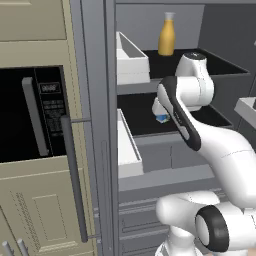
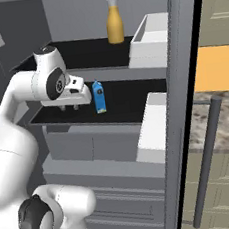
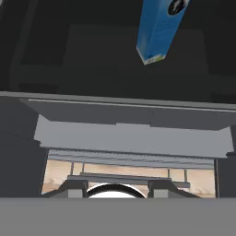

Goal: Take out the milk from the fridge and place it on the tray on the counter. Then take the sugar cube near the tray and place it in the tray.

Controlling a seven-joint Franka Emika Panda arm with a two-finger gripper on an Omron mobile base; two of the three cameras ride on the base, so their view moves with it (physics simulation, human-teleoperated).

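From the left base view, the fridge stood open and the arm reached onto its lower black shelf, where only a sliver of the milk showed past the white wrist; a yellow-orange bottle stood on the shelf above and a black microwave sat in the cabinetry to the left. From the right base view, the blue carton stood upright on that lower shelf, near its front edge, with the gripper just beside it on the side away from the white door bins, the fingers pointing down at the shelf and not around the carton. The speckled counter showed beyond the door. In the hand view the carton hung at the top of the picture, well off the line of the fingertips, which rose at the bottom edge set apart with nothing between them. The step in hand looked like the approach to the carton, with no grasp made yet. Doing it well would likely mean turning the hand to face the carton, bringing one finger to each flat side at mid-height, and closing gently so the tall, light carton would not tip or slide back on the shelf.
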